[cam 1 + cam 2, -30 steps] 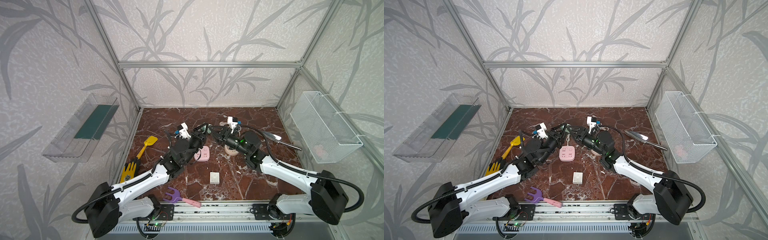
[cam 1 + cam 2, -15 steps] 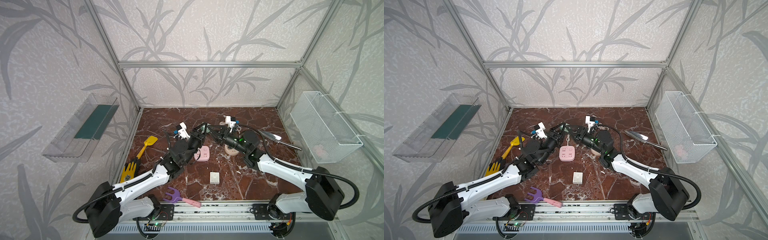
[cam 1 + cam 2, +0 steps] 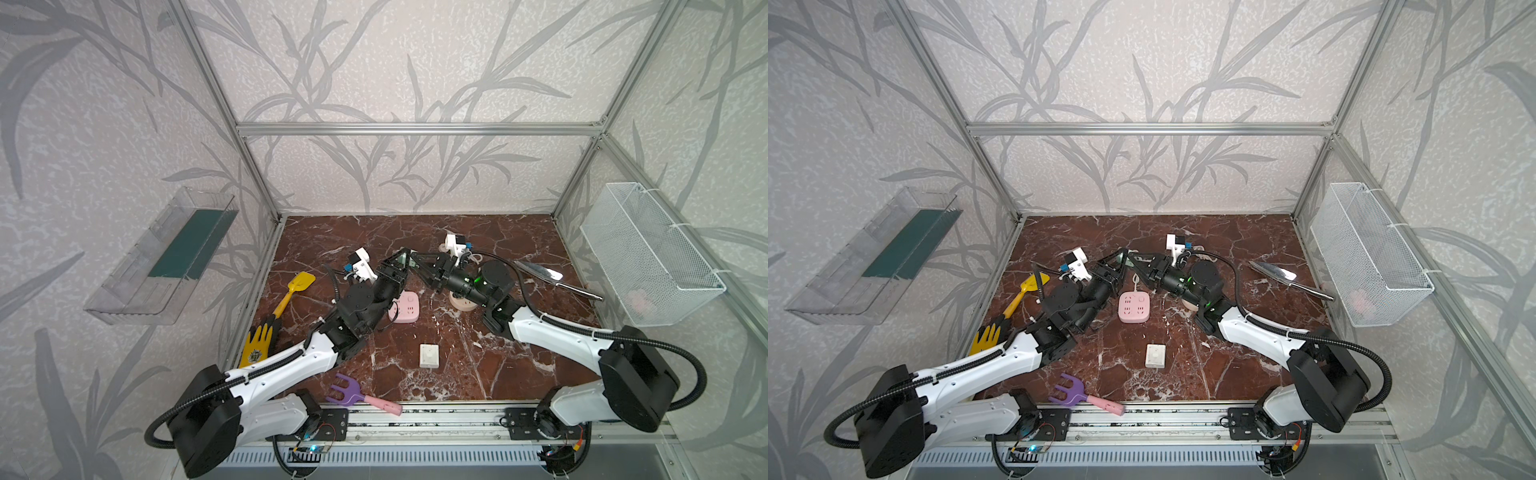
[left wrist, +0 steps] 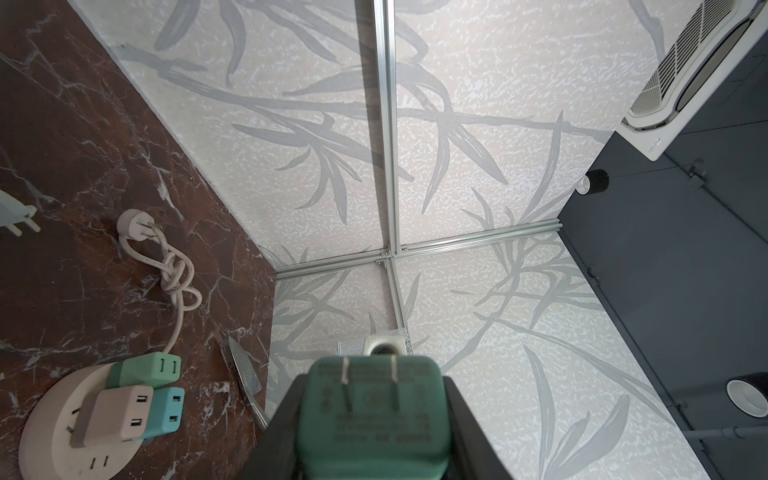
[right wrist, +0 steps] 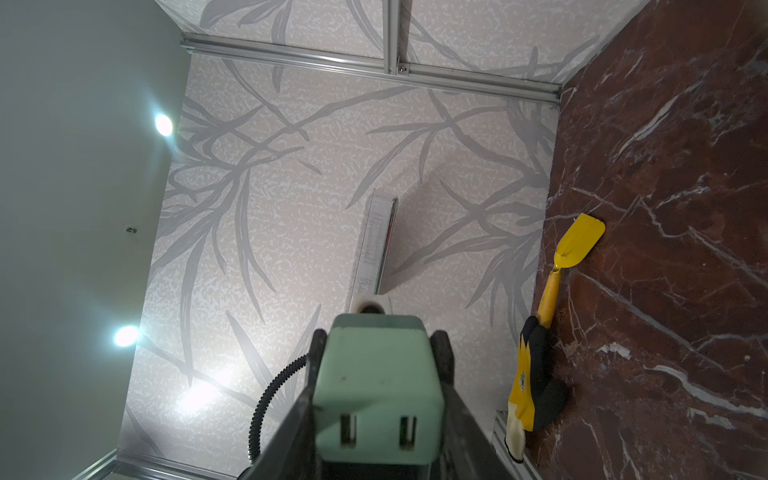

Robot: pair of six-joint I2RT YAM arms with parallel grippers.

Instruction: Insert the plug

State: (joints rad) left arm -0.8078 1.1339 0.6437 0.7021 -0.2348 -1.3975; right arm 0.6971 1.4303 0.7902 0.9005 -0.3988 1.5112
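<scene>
Fingers (image 4: 286, 419) of left gripper (image 4: 374, 384) and right gripper (image 5: 380, 345) both clamp green plug (image 5: 376, 386), mid-air near centre, by far side of pink power strip (image 3: 1133, 306). Risk: grippers pull apart while both grip; plug twists, slips, drops, or ends skewed for insertion.

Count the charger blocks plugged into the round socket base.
3 on the round base: a green block nearest the cord, then a beige block and a teal block side by side next to it. A smaller one could be hidden behind them.
</scene>
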